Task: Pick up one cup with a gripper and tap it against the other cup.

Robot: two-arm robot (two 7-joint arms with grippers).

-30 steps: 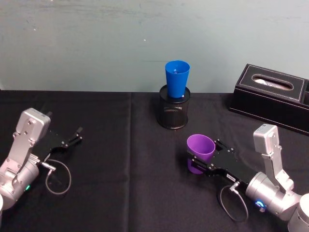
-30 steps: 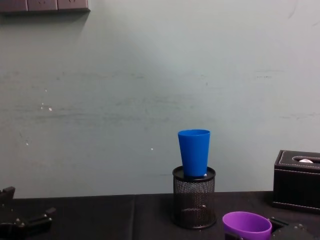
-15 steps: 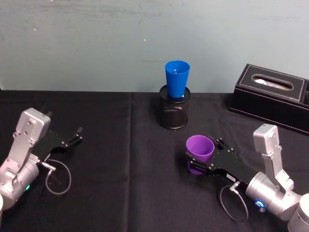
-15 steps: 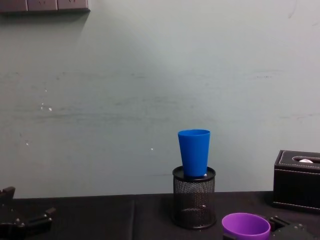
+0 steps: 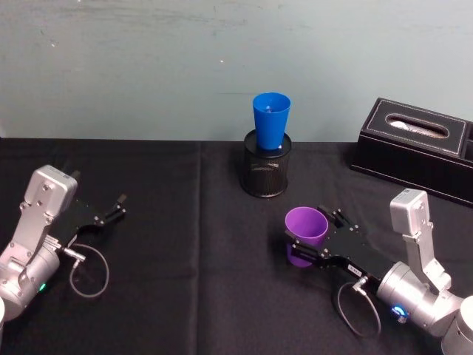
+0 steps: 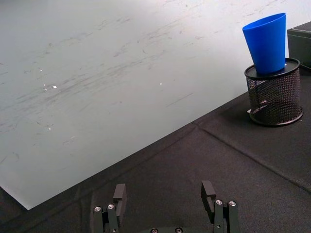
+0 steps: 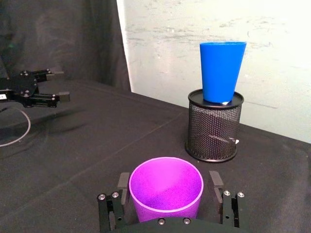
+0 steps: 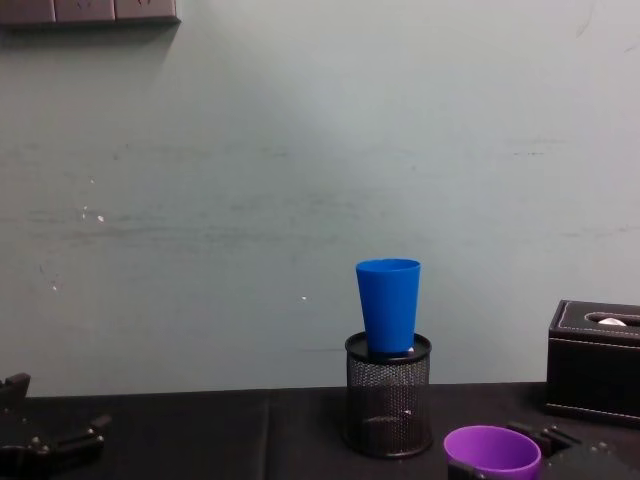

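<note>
The purple cup [image 5: 307, 225] stands upright on the black cloth at the right front. My right gripper [image 5: 311, 230] is open, one jaw on each side of the cup near its rim; in the right wrist view the purple cup [image 7: 165, 187] sits between the fingers [image 7: 215, 183] with a thin gap on one side. The blue cup [image 5: 271, 118] stands upright on a black mesh holder [image 5: 266, 174] beyond it, also seen as the blue cup [image 7: 222, 70]. My left gripper [image 5: 114, 207] rests open at the far left.
A black tissue box [image 5: 414, 148] sits at the back right. The wall runs close behind the mesh holder. Bare black cloth [image 5: 185, 244] lies between the two arms. A grey cable loops beside each wrist.
My right gripper has opened wider around the purple cup. The cup, the blue cup and the left arm have not moved.
</note>
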